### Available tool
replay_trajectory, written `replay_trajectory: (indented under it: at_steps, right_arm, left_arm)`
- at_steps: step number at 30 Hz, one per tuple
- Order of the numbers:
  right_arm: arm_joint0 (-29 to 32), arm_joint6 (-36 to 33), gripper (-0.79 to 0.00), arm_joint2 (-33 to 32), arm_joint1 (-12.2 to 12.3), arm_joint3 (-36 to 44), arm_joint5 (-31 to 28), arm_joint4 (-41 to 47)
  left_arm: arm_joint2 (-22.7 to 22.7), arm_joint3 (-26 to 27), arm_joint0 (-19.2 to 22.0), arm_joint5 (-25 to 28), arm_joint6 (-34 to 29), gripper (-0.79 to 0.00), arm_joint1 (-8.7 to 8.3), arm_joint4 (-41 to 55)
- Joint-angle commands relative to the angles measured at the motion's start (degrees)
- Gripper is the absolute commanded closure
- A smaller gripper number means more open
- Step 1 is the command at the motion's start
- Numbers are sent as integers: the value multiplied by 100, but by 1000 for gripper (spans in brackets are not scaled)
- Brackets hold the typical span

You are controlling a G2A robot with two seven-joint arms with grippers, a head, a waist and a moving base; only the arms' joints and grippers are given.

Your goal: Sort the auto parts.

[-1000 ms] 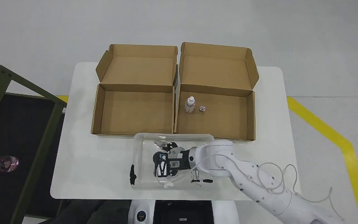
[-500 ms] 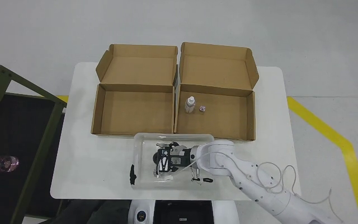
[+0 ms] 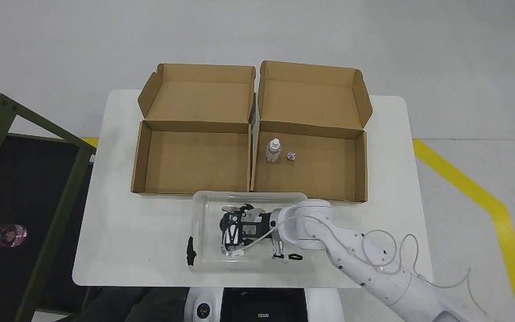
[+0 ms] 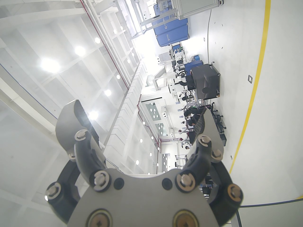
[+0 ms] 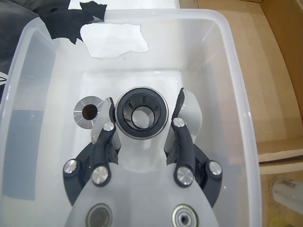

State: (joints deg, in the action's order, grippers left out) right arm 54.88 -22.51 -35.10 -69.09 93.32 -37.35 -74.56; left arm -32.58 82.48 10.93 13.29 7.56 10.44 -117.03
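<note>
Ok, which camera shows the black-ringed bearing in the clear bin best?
The right wrist view: the bearing stands on end, bore visible, between the fingers of the open right hand in the clear bin. In the top view the hand and arm mostly cover it. The left wrist view faces the hall.

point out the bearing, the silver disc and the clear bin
bearing (image 5: 142, 92): right wrist view, on its black end ring
silver disc (image 5: 80, 113): right wrist view, on its shiny face beside the hole
clear bin (image 5: 153, 12): right wrist view, on its rim
</note>
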Motion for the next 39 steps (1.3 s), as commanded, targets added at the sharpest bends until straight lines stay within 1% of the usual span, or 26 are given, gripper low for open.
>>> replay_trajectory:
  at_steps: [1, 3, 5, 8, 10, 11, 22, 29, 39]
  right_arm:
    - [-6, 0, -468, 25, -18, -36, -24, 9]
    - [-12, 7, -400, 46, -37, -75, -35, 10]
    - [-15, 26, -357, 56, -54, -112, -44, 17]
    - [-21, 43, -191, 52, -74, -144, -51, 26]
    - [-30, 63, -25, 34, -84, -157, -75, 41]
    - [-33, 86, 0, 17, -88, -158, -79, 64]
    - [-114, 408, 0, -244, -115, 108, -222, 333]
    - [-296, 536, 0, -440, -142, 270, -326, 492]
    - [-639, 800, 0, -533, -250, 141, -241, 493]
  left_arm:
    - [0, 0, 0, 0, 0, -785, 0, 0]
    - [0, 0, 0, 0, 0, -785, 0, 0]
    - [0, 0, 0, 0, 0, -785, 0, 0]
    - [0, 0, 0, 0, 0, -785, 0, 0]
    - [0, 0, 0, 0, 0, -785, 0, 0]
    - [0, 0, 0, 0, 0, -785, 0, 0]
    - [0, 0, 0, 0, 0, -785, 0, 0]
    - [0, 0, 0, 0, 0, -785, 0, 0]
    - [0, 0, 0, 0, 0, -785, 0, 0]
